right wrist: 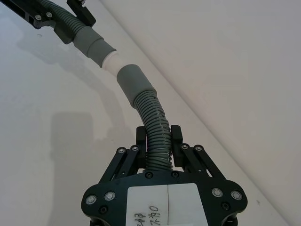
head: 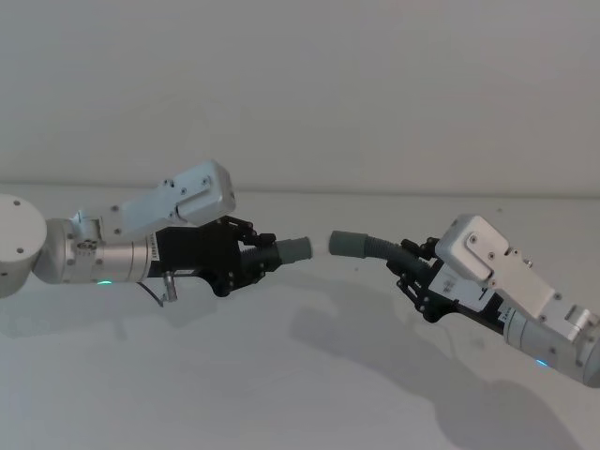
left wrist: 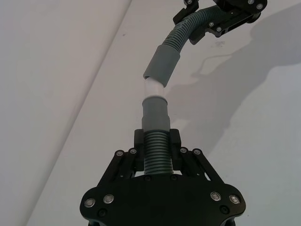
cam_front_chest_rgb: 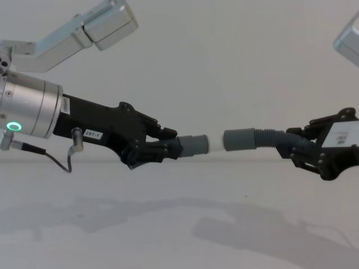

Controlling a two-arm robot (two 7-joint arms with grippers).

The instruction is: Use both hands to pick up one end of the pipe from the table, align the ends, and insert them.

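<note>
above the table [cam_front_chest_rgb: 179, 235], both hose pieces are held in the air, cuff facing cuff. the left gripper [cam_front_chest_rgb: 160, 147] reaches in from the left with its jaws pinching the ribbed part of the left hose piece [left wrist: 157, 153]; the right gripper [cam_front_chest_rgb: 297, 150] reaches in from the right, jaws likewise pinching the ribs of the curved right hose piece [right wrist: 153, 125]. the left cuff [cam_front_chest_rgb: 193, 145] carries a whitish tip [cam_front_chest_rgb: 213, 143], which stands just at the mouth of the right cuff [cam_front_chest_rgb: 240, 139], with a small gap visible in the chest view. the wrist views show the right cuff angled slightly off the left cuff's axis. judgement: pickup is done and alignment is in hand; insertion is not yet made. the next move calls for squaring the two axes, then pressing the ends straight together without bending the hose.
</note>
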